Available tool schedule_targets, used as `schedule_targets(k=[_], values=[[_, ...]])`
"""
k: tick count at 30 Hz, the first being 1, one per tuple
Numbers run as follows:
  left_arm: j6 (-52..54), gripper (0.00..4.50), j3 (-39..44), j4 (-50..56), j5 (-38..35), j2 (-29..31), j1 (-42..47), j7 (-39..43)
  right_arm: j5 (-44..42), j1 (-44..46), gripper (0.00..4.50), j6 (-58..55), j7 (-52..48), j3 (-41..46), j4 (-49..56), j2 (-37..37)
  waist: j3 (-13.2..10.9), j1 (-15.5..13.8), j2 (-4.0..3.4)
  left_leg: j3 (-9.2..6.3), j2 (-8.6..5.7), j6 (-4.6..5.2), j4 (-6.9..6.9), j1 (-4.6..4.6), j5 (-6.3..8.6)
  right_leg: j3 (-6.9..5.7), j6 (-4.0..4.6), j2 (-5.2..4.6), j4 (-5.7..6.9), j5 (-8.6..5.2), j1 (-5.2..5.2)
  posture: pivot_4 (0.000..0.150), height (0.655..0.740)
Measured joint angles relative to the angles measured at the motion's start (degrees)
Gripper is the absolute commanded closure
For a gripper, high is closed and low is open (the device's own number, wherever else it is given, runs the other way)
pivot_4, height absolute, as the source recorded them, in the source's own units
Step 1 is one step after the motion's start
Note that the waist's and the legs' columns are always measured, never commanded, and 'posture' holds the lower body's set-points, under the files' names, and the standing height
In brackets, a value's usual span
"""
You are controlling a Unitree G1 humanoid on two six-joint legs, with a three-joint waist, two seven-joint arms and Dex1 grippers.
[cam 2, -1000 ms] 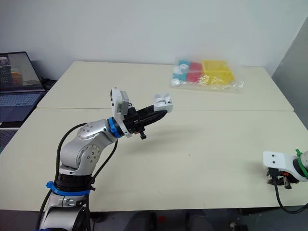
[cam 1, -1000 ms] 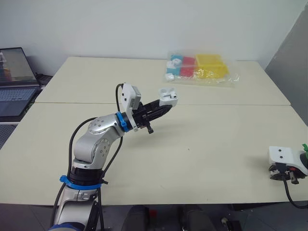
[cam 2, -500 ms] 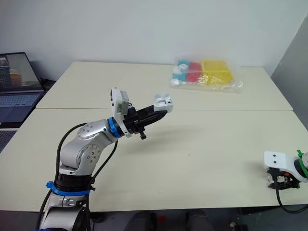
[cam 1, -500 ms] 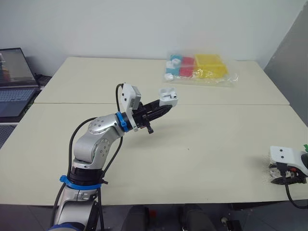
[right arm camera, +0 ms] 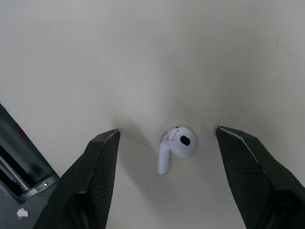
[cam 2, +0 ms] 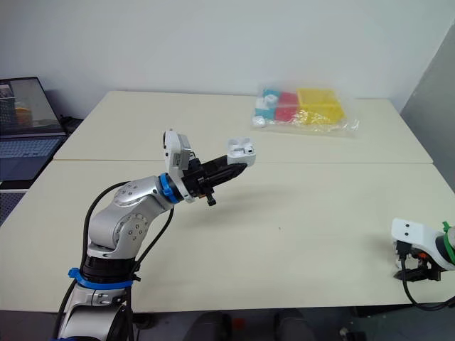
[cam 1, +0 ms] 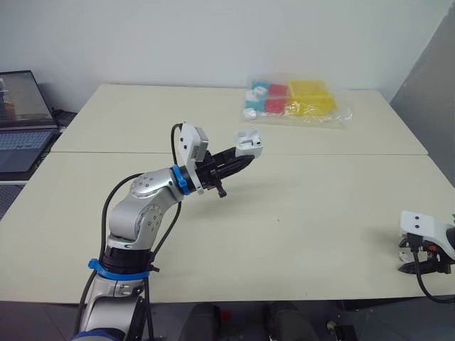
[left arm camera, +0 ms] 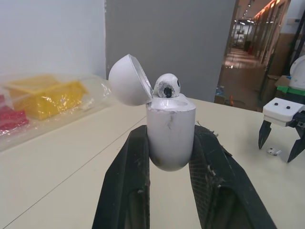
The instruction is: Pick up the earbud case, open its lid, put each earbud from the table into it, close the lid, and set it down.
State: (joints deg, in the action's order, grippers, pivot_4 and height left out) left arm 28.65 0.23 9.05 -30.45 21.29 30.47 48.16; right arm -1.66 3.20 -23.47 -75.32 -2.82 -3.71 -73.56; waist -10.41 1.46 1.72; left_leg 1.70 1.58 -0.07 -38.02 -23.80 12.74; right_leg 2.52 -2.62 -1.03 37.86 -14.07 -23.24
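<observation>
- While spread wide over the table [right arm camera: 143, 52], right gripper [right arm camera: 166, 130] straddles loose earbud [right arm camera: 175, 143], which lies between its fingers, untouched.
- Well apart, raised left gripper [cam 1: 240, 156] clamps earbud case [left arm camera: 170, 138] upright; lid [left arm camera: 127, 80] flipped open, second earbud [left arm camera: 167, 86] seated inside.

The left gripper [cam 1: 244, 155] holds the white earbud case [cam 1: 249, 145] raised above the middle of the cream table [cam 1: 320, 202]. The right gripper [cam 1: 418, 263] hangs low at the table's near right edge. A bag of coloured blocks [cam 1: 297, 104] lies far right, and a laptop [cam 1: 21, 135] sits at the far left.

Glossy plastic case [left arm camera: 170, 133], matt table [left arm camera: 57, 157]
</observation>
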Motion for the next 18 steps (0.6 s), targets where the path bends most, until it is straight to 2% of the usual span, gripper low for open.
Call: schedule_targets(k=[2,18], values=[[0.0,3.76,0.0,0.0,0.0,-0.02,0.0,-0.01,-0.02,-0.02,2.66,0.01,0.33,0.02,0.0,0.0,0.0,0.0,0.0,-0.01,0.01,0.0,0.01,0.0,0.0,-0.01,0.0,0.0,0.0,0.0,0.0,0.15,0.74],[0.0,3.76,-0.01,0.0,0.0,-0.01,0.0,0.04,-1.37,-2.1,2.66,-2.41,0.91,1.68,1.1,-0.08,0.0,-0.12,0.0,-0.03,0.01,0.0,0.04,-0.01,0.0,-0.03,-0.01,0.01,-0.01,0.0,0.0,0.15,0.74]])
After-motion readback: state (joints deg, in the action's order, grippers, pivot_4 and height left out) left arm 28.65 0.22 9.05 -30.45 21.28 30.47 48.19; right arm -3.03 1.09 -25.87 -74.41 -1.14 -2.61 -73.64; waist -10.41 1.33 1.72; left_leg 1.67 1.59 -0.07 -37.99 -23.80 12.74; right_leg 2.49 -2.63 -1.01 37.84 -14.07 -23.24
